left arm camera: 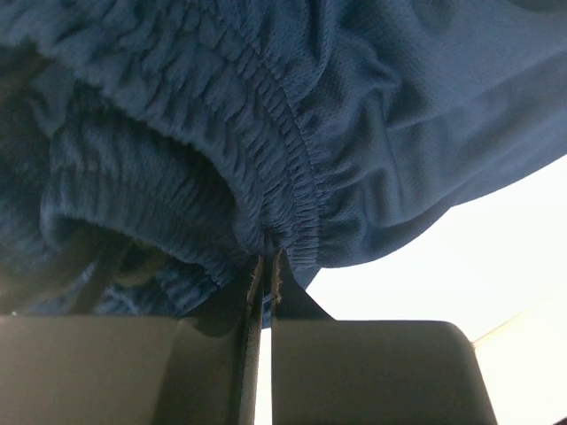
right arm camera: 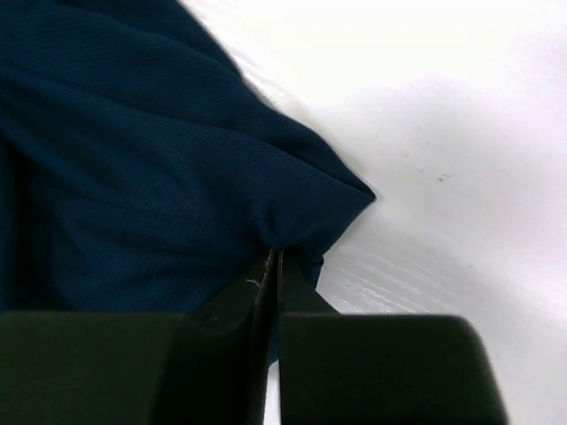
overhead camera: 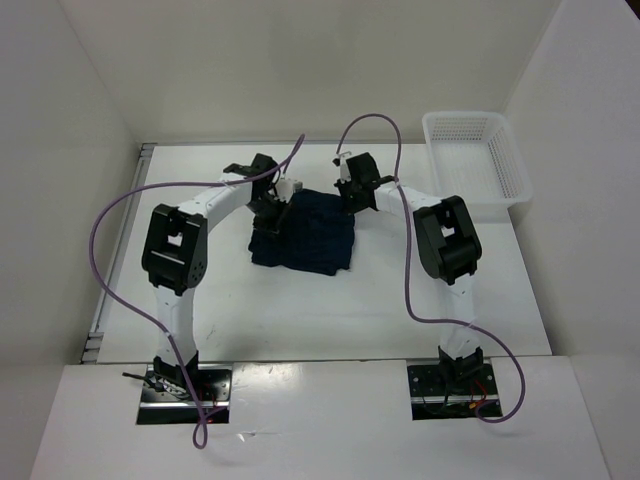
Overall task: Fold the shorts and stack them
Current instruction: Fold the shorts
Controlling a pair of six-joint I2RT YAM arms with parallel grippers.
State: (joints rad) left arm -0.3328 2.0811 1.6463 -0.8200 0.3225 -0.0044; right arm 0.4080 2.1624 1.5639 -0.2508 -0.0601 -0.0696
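The dark navy shorts [overhead camera: 305,235] lie bunched in a rough square on the white table, between my two arms. My left gripper [overhead camera: 272,210] is at their far left edge, shut on the gathered waistband [left arm camera: 283,221]. My right gripper [overhead camera: 347,198] is at their far right corner, shut on a pointed corner of the cloth [right arm camera: 301,212]. In both wrist views the jaws stand pressed together with cloth pinched between them. The cloth sags between the two grips.
A white mesh basket [overhead camera: 478,158] stands at the far right of the table. White walls close in the table on the left, back and right. Purple cables loop from both arms.
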